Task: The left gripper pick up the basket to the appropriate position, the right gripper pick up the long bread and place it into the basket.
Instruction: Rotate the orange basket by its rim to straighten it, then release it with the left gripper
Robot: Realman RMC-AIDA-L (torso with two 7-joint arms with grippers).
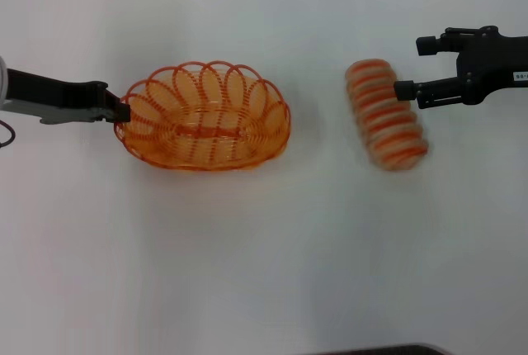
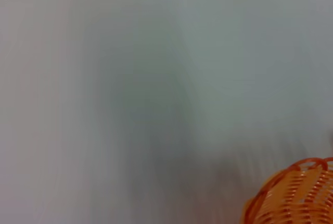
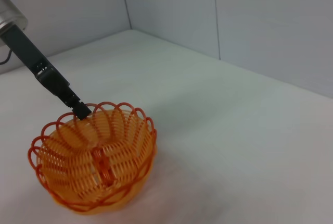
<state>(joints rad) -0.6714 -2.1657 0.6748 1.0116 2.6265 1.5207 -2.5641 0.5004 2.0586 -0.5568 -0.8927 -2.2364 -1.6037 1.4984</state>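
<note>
On the left, the left gripper [image 1: 122, 112] pinches the basket [image 1: 204, 115] by its near rim loop. At right, the right gripper [image 1: 415, 68] has its two prongs spread wide, held up clear of the bread [image 1: 385, 113], which lies on the white table [image 1: 264, 264], well apart from the basket.
</note>
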